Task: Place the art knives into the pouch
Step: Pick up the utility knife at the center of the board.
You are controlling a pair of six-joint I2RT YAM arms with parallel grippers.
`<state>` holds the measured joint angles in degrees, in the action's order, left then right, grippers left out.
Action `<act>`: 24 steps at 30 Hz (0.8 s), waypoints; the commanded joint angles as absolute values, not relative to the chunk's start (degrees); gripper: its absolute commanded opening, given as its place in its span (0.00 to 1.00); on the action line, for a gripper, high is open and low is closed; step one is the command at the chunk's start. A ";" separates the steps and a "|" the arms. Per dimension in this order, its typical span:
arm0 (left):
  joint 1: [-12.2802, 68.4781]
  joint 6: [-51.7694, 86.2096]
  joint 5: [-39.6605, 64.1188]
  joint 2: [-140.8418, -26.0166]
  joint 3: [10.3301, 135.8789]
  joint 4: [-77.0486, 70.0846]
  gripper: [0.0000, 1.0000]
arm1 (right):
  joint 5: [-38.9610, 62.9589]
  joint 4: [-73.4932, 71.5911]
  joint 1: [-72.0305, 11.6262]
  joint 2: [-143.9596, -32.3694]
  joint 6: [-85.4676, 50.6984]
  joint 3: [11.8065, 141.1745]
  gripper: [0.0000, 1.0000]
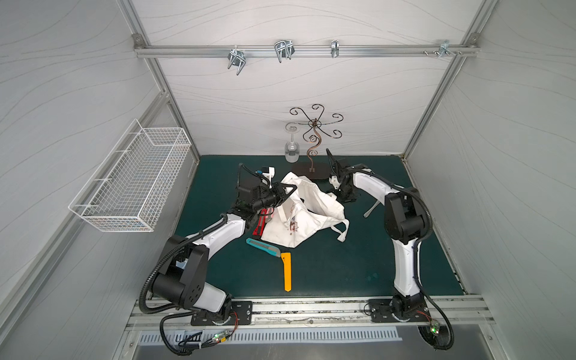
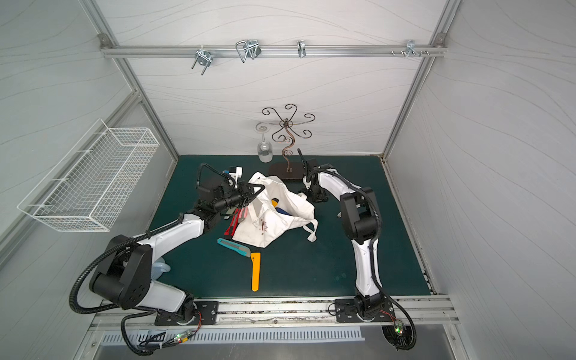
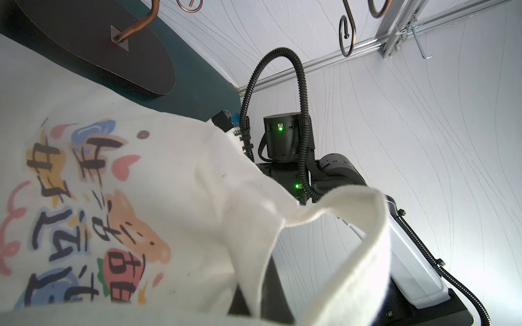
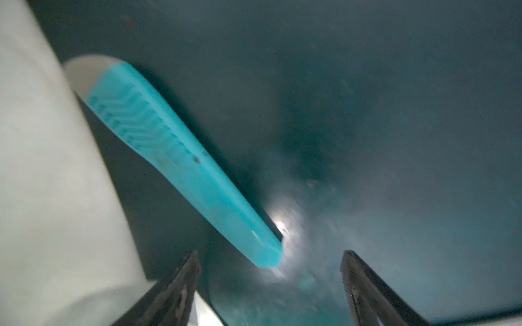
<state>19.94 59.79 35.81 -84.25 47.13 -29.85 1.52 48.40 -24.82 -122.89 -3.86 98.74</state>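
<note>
Left arm: I see it reaching in from the near left, elbow raised, wrist turned toward the middle of the bench (image 1: 327,265).
Left tool (image 1: 288,193): clenched on the rim of the pouch (image 1: 307,215), holding that edge lifted off the bench.
Right arm: stretched to the far side, forearm angled down, wrist low by the pouch's far right edge.
Right tool (image 4: 271,256): fingers spread wide, gripping nothing; neither finger touches the knife.
Art knife (image 4: 169,158): cyan, lying flat on the dark green bench just beside the pouch cloth, outside it as far as I can tell.
Knife axis: it runs from the gap of the Right tool toward the cloth. The rounded white-tipped end is at the cloth's edge, and the other end sits between the open fingers.
Top views: I cannot pick the knife out; the right arm covers that spot.
</note>
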 commanded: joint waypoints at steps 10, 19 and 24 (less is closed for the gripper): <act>20.04 58.38 36.38 -82.62 49.12 -31.85 0.00 | -3.32 47.94 -29.77 -130.04 0.99 102.91 0.82; 20.04 58.55 36.36 -82.62 48.93 -32.66 0.00 | -6.58 48.75 -29.78 -131.68 0.55 101.88 0.70; 20.04 59.19 36.47 -83.14 48.78 -33.57 0.00 | -7.80 50.01 -29.31 -131.19 -1.06 100.20 0.47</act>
